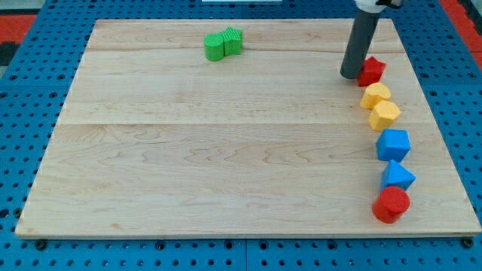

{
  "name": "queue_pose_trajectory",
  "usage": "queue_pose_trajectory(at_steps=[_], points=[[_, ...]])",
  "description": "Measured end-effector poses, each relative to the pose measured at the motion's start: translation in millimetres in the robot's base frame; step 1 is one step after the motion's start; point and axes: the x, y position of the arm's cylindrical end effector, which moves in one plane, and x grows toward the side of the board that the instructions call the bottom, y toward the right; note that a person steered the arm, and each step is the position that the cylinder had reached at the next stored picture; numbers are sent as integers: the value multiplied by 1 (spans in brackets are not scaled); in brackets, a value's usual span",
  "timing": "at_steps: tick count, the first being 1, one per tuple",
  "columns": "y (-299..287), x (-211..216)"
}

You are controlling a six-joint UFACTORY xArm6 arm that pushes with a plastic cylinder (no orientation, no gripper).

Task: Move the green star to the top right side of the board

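Two green blocks sit touching near the view's top, left of centre: a rounded green block (pixel 215 47) and a green star-like block (pixel 233 40) just to its right. My tip (pixel 351 75) is at the view's upper right, right beside the left edge of a red block (pixel 371 71). The tip is far to the right of the green blocks. The rod rises from the tip to the view's top edge.
Down the board's right side, below the red block, runs a column: two yellow blocks (pixel 376 95) (pixel 385 114), a blue cube (pixel 393 144), a blue triangular block (pixel 397 176) and a red cylinder (pixel 391 204). The wooden board (pixel 188 150) lies on a blue pegboard.
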Motion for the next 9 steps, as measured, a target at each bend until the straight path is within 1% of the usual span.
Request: queue_pose_trajectory(at_steps=[1,2,3,4,5,6,7,8,9], points=[[-28,-8],[6,-16],[-36,-16],[-154,-11],[-298,-26],[-323,-73],[-251,-85],[-143,-80],[-137,-80]])
